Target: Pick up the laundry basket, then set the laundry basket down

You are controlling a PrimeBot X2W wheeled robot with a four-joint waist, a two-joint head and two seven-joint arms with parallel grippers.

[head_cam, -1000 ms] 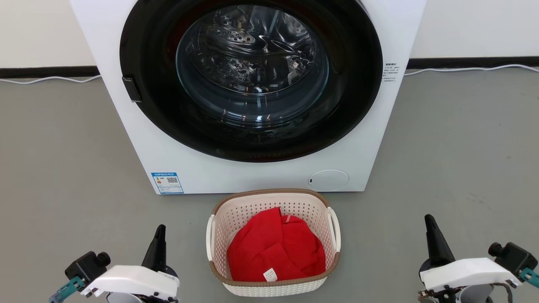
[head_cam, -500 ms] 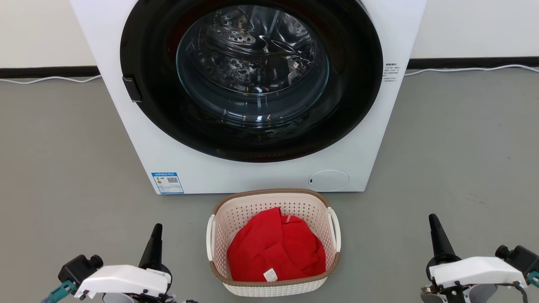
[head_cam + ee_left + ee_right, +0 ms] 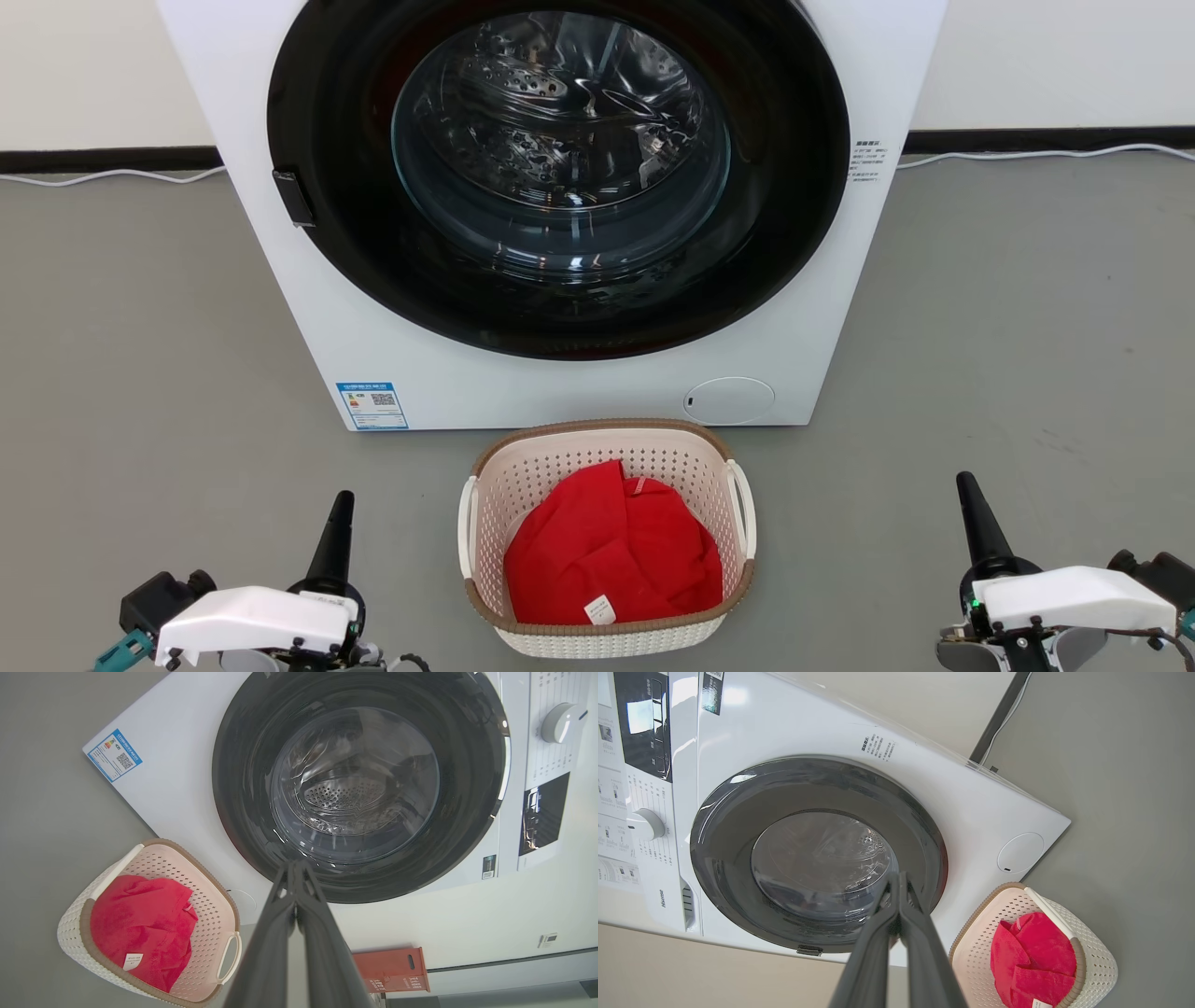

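From the head view, both arms have slid outward in the second just past: your left claw (image 3: 342, 499) has drifted toward the left edge, and your right claw (image 3: 965, 481) toward the right edge, each ending slightly farther from the laundry basket (image 3: 597, 640). The basket itself has not shifted; it sits on the grey floor (image 3: 140, 373) just in front of the white washing machine (image 3: 523, 397), between the two claws and apart from both, with a red cloth (image 3: 611, 551) bundled inside. Here each claw shows as a single dark point aimed up the picture, clenched on nothing and touching nothing. In the left wrist view, your left claw (image 3: 295, 865) has its two fingers pressed together along their length, tips meeting in front of the machine's dark round door; nothing sits between them. The basket lies low to the left, tilted in this picture, its white loop handle near the fingers but clear of them, and an orange-red box (image 3: 392, 970) stands by the wall beyond. In the right wrist view, your right claw (image 3: 900, 877) is likewise clamped tight and empty, tips over the door glass, with the basket at the lower right, well clear of the fingers.
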